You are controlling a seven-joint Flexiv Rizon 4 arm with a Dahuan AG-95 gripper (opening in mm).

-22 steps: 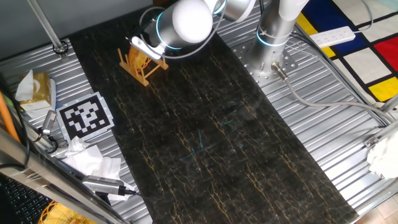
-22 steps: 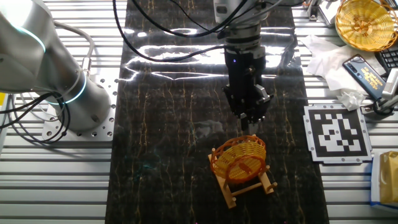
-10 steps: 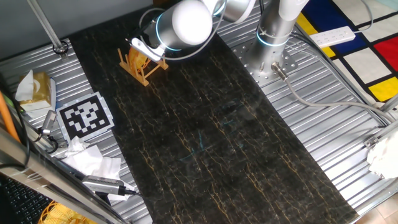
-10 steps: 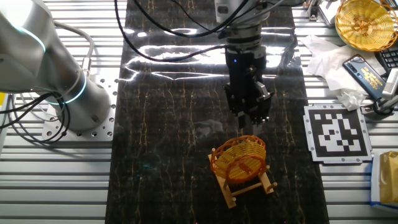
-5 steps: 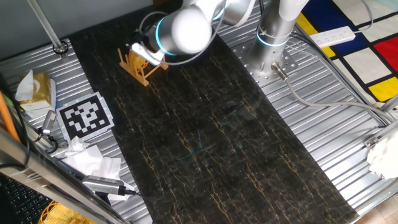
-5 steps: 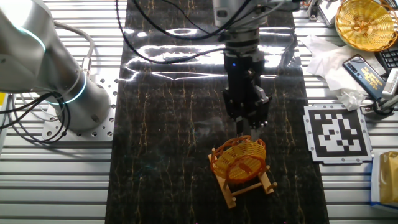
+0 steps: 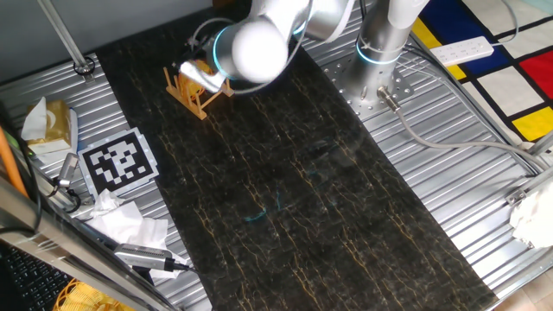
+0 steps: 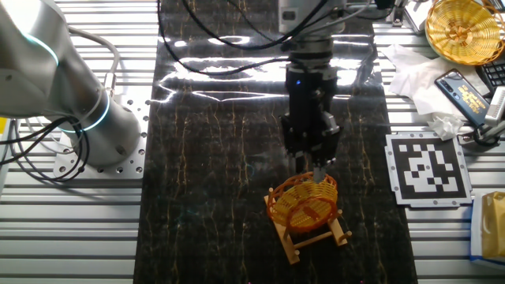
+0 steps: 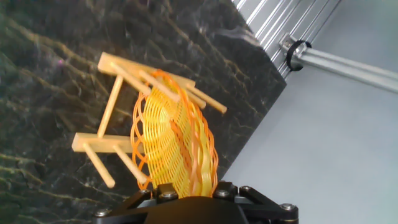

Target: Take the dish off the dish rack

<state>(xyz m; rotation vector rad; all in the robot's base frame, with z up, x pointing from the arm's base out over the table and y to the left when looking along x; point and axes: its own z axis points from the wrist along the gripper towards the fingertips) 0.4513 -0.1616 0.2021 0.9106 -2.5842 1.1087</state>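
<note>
The yellow-orange wicker dish [image 8: 304,201] stands on edge between the pegs of the small wooden dish rack [image 8: 317,236] on the dark marble mat. My gripper [image 8: 313,172] points down at the dish's upper rim, its fingertips at the rim. In the hand view the dish [image 9: 174,143] fills the middle, standing in the rack [image 9: 115,102], and its near rim runs between the open jaws of my gripper [image 9: 189,194]. In the one fixed view the arm covers parts of the dish [image 7: 192,79] and the rack [image 7: 193,98].
A second round wicker basket [image 8: 461,28], a phone [image 8: 461,88] and crumpled tissue [image 8: 418,67] lie at the right. A marker tag [image 8: 428,167] sits right of the rack. The robot base [image 8: 87,118] stands at the left. The mat's edge is close behind the rack.
My gripper has shifted a little at the dish's upper rim. The dish and the rack have not moved.
</note>
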